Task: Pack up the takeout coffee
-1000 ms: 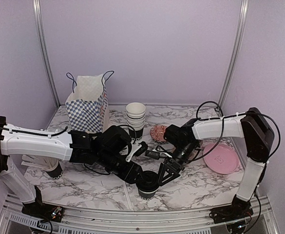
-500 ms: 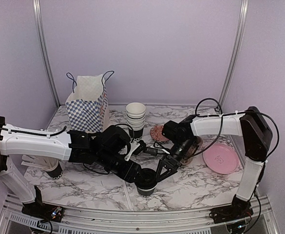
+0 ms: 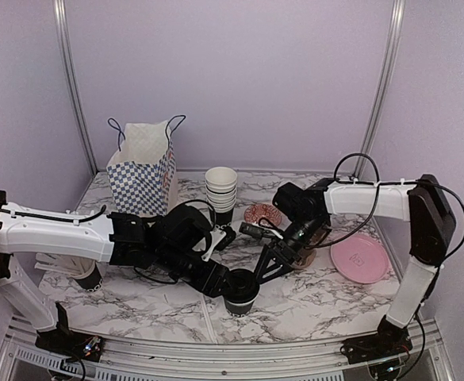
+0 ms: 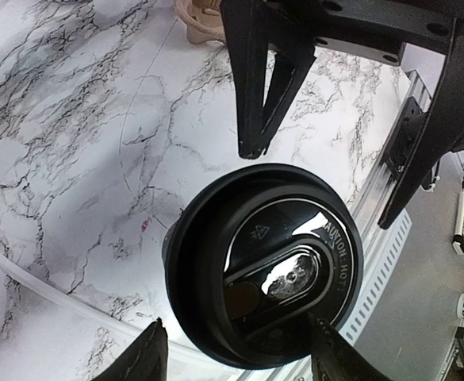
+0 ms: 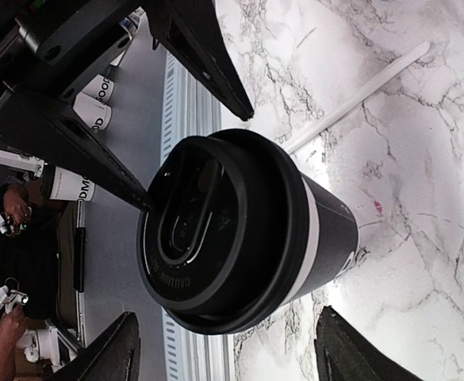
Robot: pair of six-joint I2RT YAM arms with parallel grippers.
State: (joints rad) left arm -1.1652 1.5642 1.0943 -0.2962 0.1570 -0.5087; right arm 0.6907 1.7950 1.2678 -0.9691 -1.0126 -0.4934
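Observation:
The takeout coffee (image 3: 240,290), a small black paper cup with its black lid on, stands upright near the table's front middle. It also shows in the left wrist view (image 4: 263,254) and the right wrist view (image 5: 239,238). My left gripper (image 3: 224,283) is open just left of the cup, and its fingertips (image 4: 148,353) straddle the lid without visibly gripping. My right gripper (image 3: 265,270) is open and empty, up and to the right of the cup. Its fingertips (image 5: 116,349) stand wide apart, at the edge of the lid.
A blue-checked paper bag (image 3: 143,171) stands open at the back left. A stack of white-rimmed cups (image 3: 220,190) is behind the arms, with a small red patterned plate beside it. A pink plate (image 3: 358,256) lies at the right. Another black cup (image 3: 89,276) stands at the left.
My right gripper has drawn back up and to the right, away from the cup, and the lid now shows from above. My left arm has hardly moved.

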